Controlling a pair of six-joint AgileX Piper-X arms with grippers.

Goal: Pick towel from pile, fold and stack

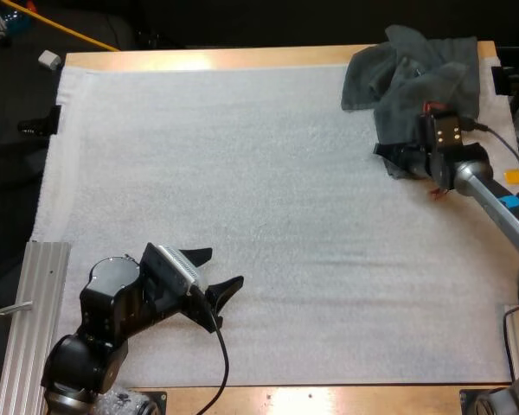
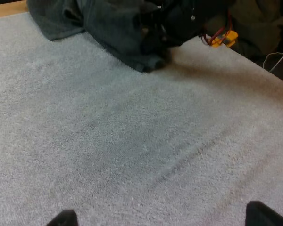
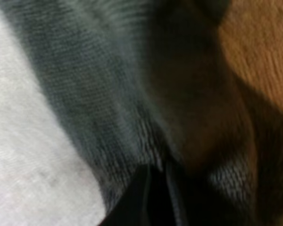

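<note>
A crumpled dark grey-green towel (image 1: pixel 415 73) lies at the mat's far right corner, partly over the wooden table edge. My right gripper (image 1: pixel 400 161) sits at the towel's near end, and its fingers (image 3: pixel 146 200) press together on a fold of the towel (image 3: pixel 94 94). My left gripper (image 1: pixel 221 275) is held high over the mat at the near left, open, with nothing between its fingers. From there its two fingertips (image 2: pixel 61 219) stand wide apart over bare mat, and the towel (image 2: pixel 108 28) lies far ahead with the right gripper (image 2: pixel 174 26) at its edge.
The white mat (image 1: pixel 268 216) covers most of the wooden table (image 1: pixel 242 56). An aluminium rail (image 1: pixel 35 320) lies along the near left edge beside my left arm.
</note>
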